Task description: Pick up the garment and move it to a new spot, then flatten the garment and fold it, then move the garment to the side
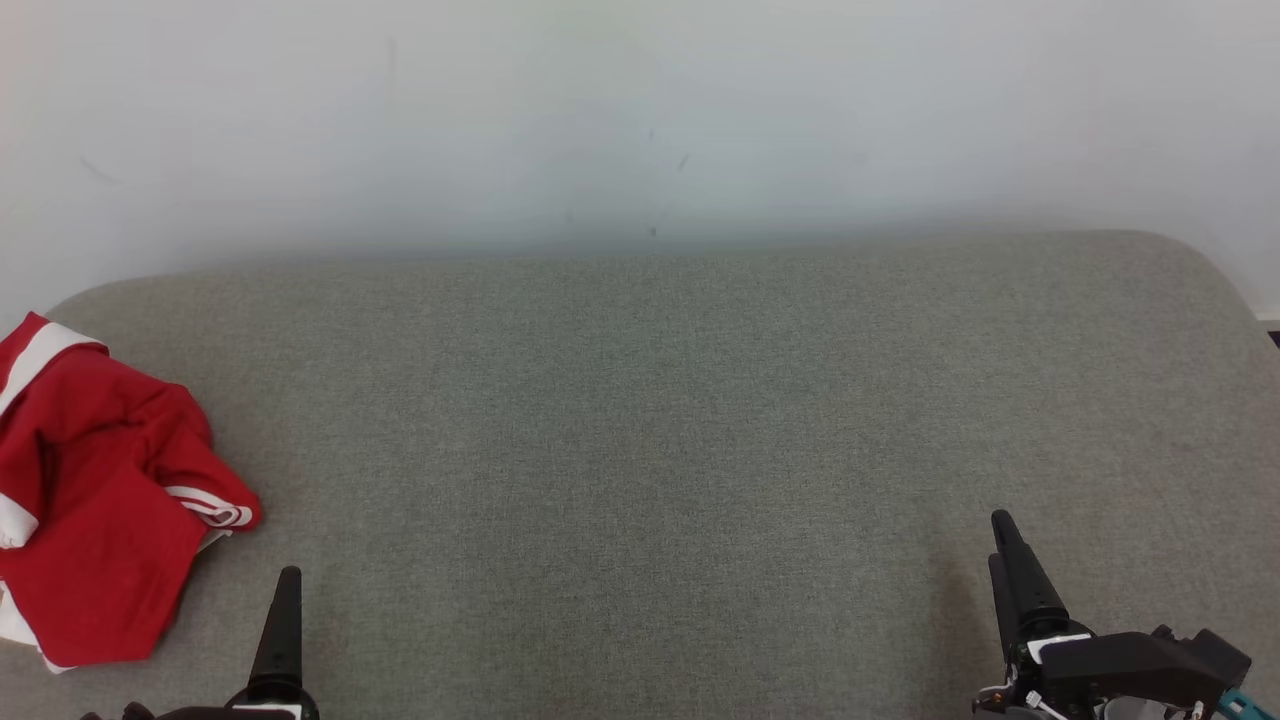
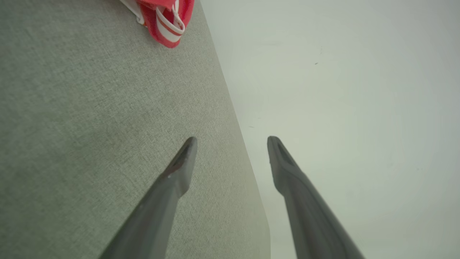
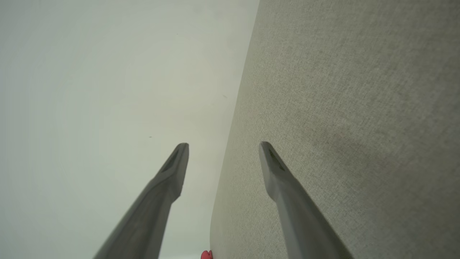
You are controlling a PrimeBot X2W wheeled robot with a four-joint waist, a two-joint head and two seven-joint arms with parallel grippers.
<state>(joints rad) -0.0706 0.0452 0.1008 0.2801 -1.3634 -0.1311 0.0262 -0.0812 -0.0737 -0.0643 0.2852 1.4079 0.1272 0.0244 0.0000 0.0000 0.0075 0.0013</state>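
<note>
The garment (image 1: 95, 500) is red with white stripes and white trim, lying crumpled at the far left of the grey fabric surface (image 1: 640, 450). Its striped cuff (image 2: 166, 22) shows at the top of the left wrist view, and a small red tip of the garment (image 3: 206, 255) at the bottom edge of the right wrist view. My left gripper (image 1: 288, 585) rises from the bottom left, just right of the garment, apart from it. In the left wrist view the left gripper (image 2: 231, 142) stands open and empty. My right gripper (image 1: 1003, 535) is at the lower right, and the right gripper (image 3: 223, 147) is open with nothing between its fingers.
A pale wall (image 1: 640, 120) runs along the far edge of the grey surface. The surface has rounded far corners, and a dark strip (image 1: 1272, 338) shows past its right edge.
</note>
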